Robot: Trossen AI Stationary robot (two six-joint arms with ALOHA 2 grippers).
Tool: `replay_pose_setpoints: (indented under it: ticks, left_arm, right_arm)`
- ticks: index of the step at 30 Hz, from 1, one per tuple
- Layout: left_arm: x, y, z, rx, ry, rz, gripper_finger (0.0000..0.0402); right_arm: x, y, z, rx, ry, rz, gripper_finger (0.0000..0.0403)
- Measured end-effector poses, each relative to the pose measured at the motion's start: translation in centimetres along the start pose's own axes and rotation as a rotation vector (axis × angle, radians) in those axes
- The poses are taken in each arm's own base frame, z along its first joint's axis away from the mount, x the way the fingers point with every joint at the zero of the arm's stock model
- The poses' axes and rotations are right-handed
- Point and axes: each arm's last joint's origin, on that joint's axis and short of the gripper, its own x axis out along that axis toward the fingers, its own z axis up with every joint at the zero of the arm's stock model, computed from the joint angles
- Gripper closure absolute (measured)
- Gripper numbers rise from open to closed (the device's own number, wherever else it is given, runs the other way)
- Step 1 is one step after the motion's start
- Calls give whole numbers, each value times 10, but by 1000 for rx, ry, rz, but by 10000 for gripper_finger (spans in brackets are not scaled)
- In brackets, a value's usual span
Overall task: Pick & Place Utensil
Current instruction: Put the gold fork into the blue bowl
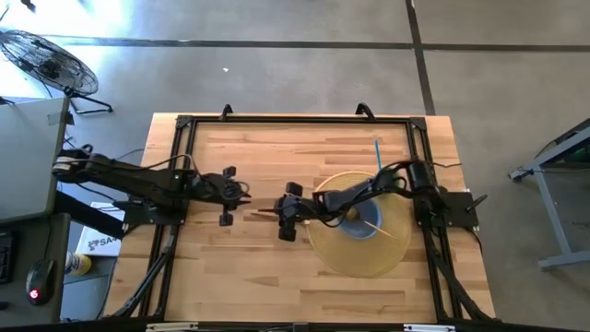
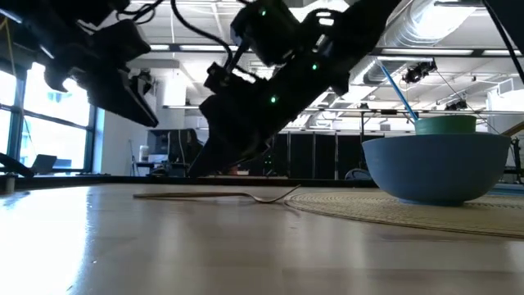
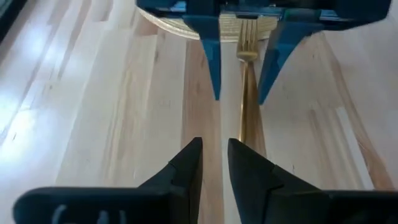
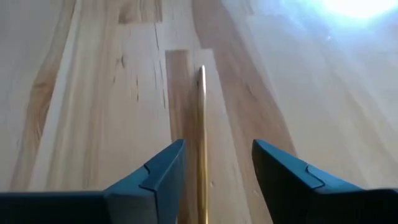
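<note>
Lying flat on the wooden table [image 1: 230, 277], the fork [image 2: 246, 196] is slim and golden, its long handle pointing toward the left arm and its tines at the edge of a round woven placemat [image 1: 387, 256]. The right gripper [image 4: 217, 171] hangs low over the fork with its blue fingers [image 3: 209, 56] spread to either side of the handle and apart from it. On the placemat sits a blue bowl [image 2: 446, 168]; a green cup [image 2: 446, 124] shows above its rim, with a blue straw [image 2: 396, 90] slanting up from there. The left gripper [image 3: 213, 163] hovers near the handle end, its dark fingers nearly together, holding nothing.
</note>
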Motion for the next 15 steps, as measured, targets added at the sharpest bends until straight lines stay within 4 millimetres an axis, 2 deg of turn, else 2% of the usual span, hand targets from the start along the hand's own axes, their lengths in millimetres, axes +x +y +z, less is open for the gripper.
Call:
replay_pose_setpoints:
  ticks: [5,9,15]
  left_arm:
    - [-10,1,-13,-10,-57,19,335]
    - [-13,2,-13,-17,-102,20,335]
    - [-13,2,-13,-35,-104,15,335]
  right_arm:
    - [16,-7,-9,18,3,48,234]
    - [29,-6,-13,18,15,72,253]
    - [31,-7,-13,17,39,72,285]
